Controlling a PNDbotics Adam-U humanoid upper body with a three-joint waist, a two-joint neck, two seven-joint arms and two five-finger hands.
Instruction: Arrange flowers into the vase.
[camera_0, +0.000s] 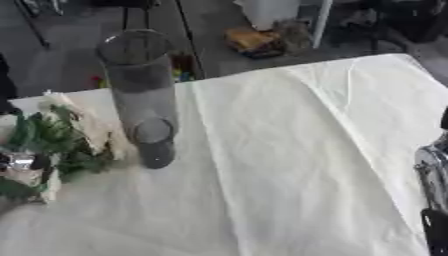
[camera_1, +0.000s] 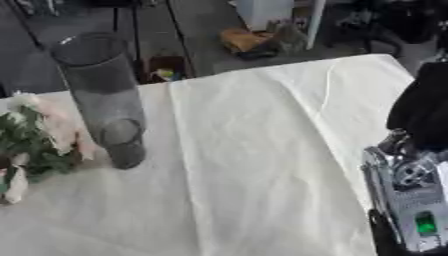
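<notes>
In the left eye view a tall clear glass cylinder vase stands upright on the bench, which is covered with a creased cream cloth; the vase's open rim rises past the bench's far edge, so its upper part shows against the dark floor behind. Just left of the vase's base lies a bunch of flowers with green leaves and pale cream blooms; the blooms nearest the vase seem to touch its lower wall, though the blur makes that hard to settle. Among the leaves, left of the vase and near the picture's edge, sits a small silver and dark part; it may belong to the left hand, but its shape cannot be made out, and whether any fingers curl round the stems cannot be told. Far right of the vase, at the picture's edge, a silver and black piece of the right arm is cut off.

In the right eye view the same arm shows more fully, well right of the vase: a black upper part, a silver joint and a small green light; it runs out of the bottom edge, and the black upper part looks to be the right hand, though blurred.
</notes>
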